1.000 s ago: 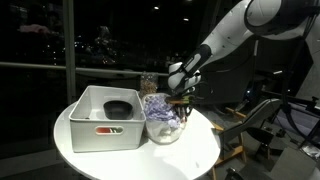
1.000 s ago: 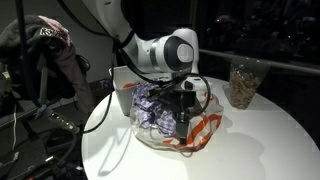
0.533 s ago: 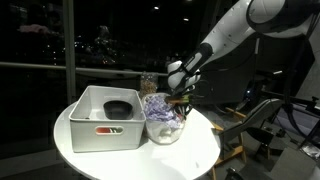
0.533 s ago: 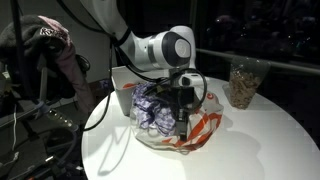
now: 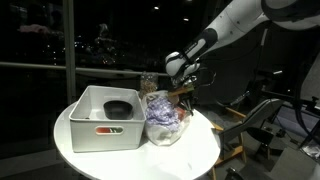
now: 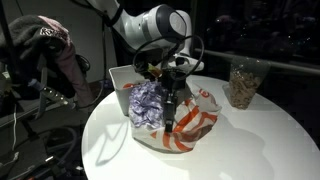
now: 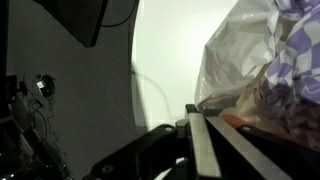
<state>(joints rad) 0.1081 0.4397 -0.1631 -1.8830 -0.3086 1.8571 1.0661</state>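
Observation:
A clear plastic bag (image 5: pixel 163 122) (image 6: pixel 192 126) with red print holds a purple-and-white checked cloth (image 6: pixel 150 103) and stands on the round white table (image 5: pixel 200 155) beside a grey bin (image 5: pixel 85 135). My gripper (image 5: pixel 181 97) (image 6: pixel 170 108) hangs over the bag's top edge with its fingers pressed together, and the thin plastic seems pinched between them. In the wrist view the gripper (image 7: pixel 195 118) is shut, with the bag (image 7: pixel 230 60) and cloth (image 7: pixel 300 50) bulging just to its right. The bag looks drawn upward under the gripper.
The grey bin holds a black bowl (image 5: pixel 117 108). A clear jar (image 6: pixel 240 83) of brownish pieces stands at the table's far side, behind the bag. Chairs, cables and dark windows surround the table; its edge (image 7: pixel 135 70) curves close by.
The jaws have shut at the bag's top. The arm has then risen, and the bag has stretched and tilted upward with it.

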